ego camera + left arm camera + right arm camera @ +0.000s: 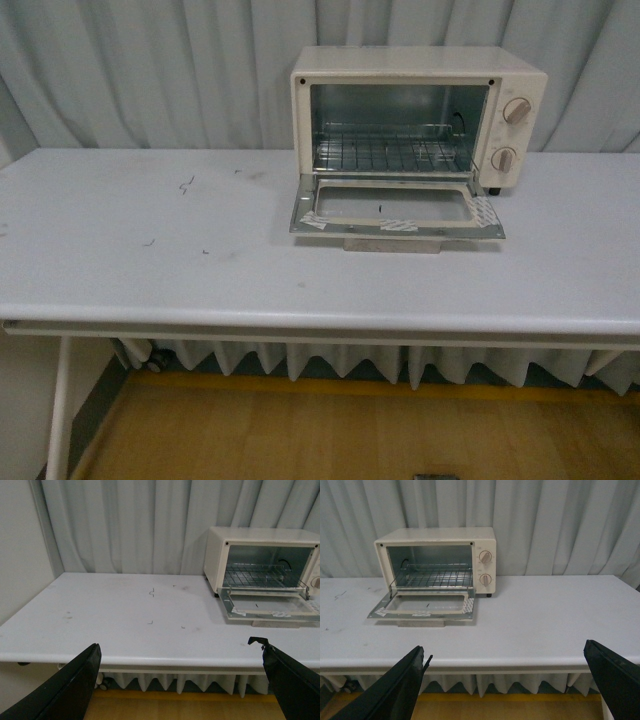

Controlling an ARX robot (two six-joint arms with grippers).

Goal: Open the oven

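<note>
The cream-white oven (515, 75) stands at the back right of the white table (150, 250). Its glass door (395, 208) hangs fully down, flat over the table, with the silver-grey bar handle (392, 243) at its front edge. The wire rack (385, 152) shows inside. Two beige knobs (516, 111) sit on its right side. The oven also shows in the left wrist view (216, 545) and the right wrist view (435, 535). My left gripper (180, 652) and right gripper (507, 654) are open and empty, held in front of the table's near edge, well back from the oven. Neither arm shows in the front view.
A grey pleated curtain (150, 70) hangs behind the table. The tabletop carries small dark scuff marks (186, 184). Wood floor (300, 430) lies below the table's front edge. A white table leg (58, 410) stands at the lower left.
</note>
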